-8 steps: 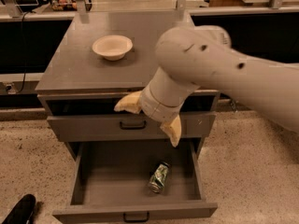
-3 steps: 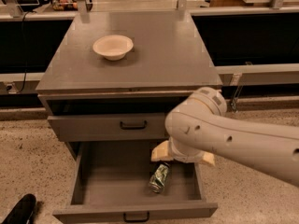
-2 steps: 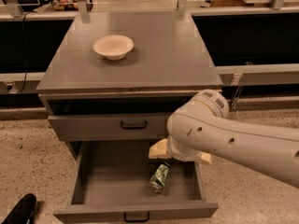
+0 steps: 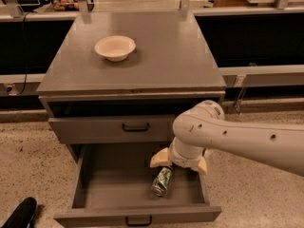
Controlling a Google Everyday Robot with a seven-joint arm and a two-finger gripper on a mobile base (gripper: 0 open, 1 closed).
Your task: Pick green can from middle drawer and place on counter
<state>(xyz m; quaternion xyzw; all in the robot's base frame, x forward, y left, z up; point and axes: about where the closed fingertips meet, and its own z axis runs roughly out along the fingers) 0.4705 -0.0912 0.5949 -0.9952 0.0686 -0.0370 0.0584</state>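
Note:
The green can (image 4: 161, 181) lies on its side on the floor of the middle drawer (image 4: 114, 186), which is pulled fully open at the bottom of the grey cabinet. My gripper (image 4: 180, 164) hangs inside the drawer just above and behind the can's far end. Its cream fingers (image 4: 159, 159) are spread apart and hold nothing. The white arm reaches in from the right and hides the drawer's back right part. The counter (image 4: 161, 56) is the cabinet's flat grey top.
A cream bowl (image 4: 115, 47) stands on the counter's left rear. A shut drawer front with a black handle (image 4: 135, 127) sits above the open drawer. Speckled floor lies around, with a black object (image 4: 19, 213) at bottom left.
The arm has come down from in front of the upper drawer into the open drawer, and the gripper has settled close over the can. The can has not moved.

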